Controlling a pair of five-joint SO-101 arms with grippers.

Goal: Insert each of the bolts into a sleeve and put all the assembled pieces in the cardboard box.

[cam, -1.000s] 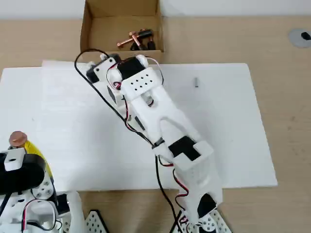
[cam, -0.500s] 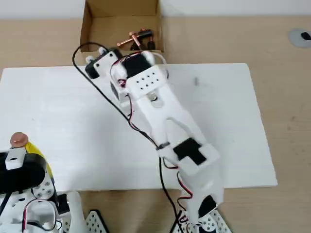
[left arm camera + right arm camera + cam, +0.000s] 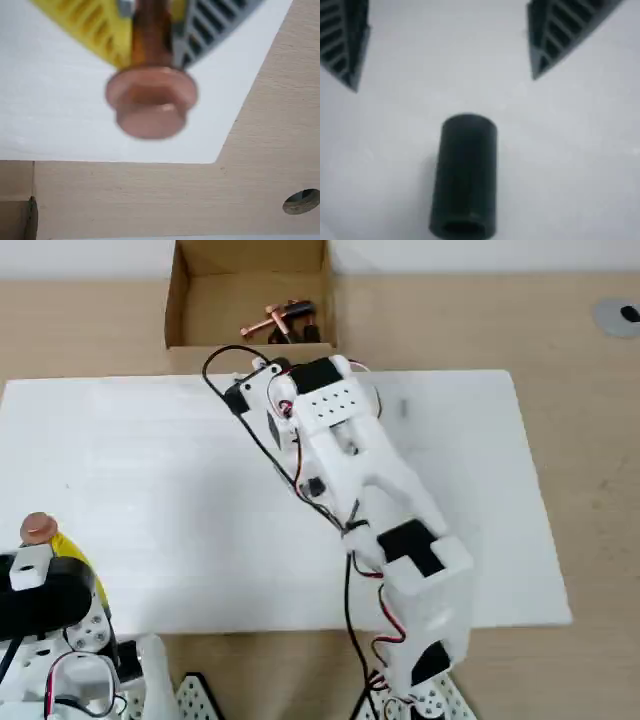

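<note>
My left gripper (image 3: 150, 30) is shut on a copper bolt (image 3: 150, 102): yellow and grey fingers clamp its shank and the hexagonal head sticks out. From above, that bolt (image 3: 38, 528) stands at the near left corner of the white sheet (image 3: 150, 490). A black sleeve (image 3: 464, 175) lies on its side on the sheet. My right gripper (image 3: 444, 80) hangs open over it, both dark fingers apart and clear of the sleeve. The right arm's wrist (image 3: 330, 405) covers that spot from above, just in front of the cardboard box (image 3: 178, 310), which holds copper and black assembled pieces (image 3: 285, 320).
A small grey piece (image 3: 404, 409) lies on the sheet to the right of the right wrist. A grey disc (image 3: 617, 316) is set in the wooden table at the far right. Black and red cables (image 3: 280, 455) loop beside the right arm.
The right arm's wrist has swung to the right along the front of the box. The left arm and its bolt have kept still.
</note>
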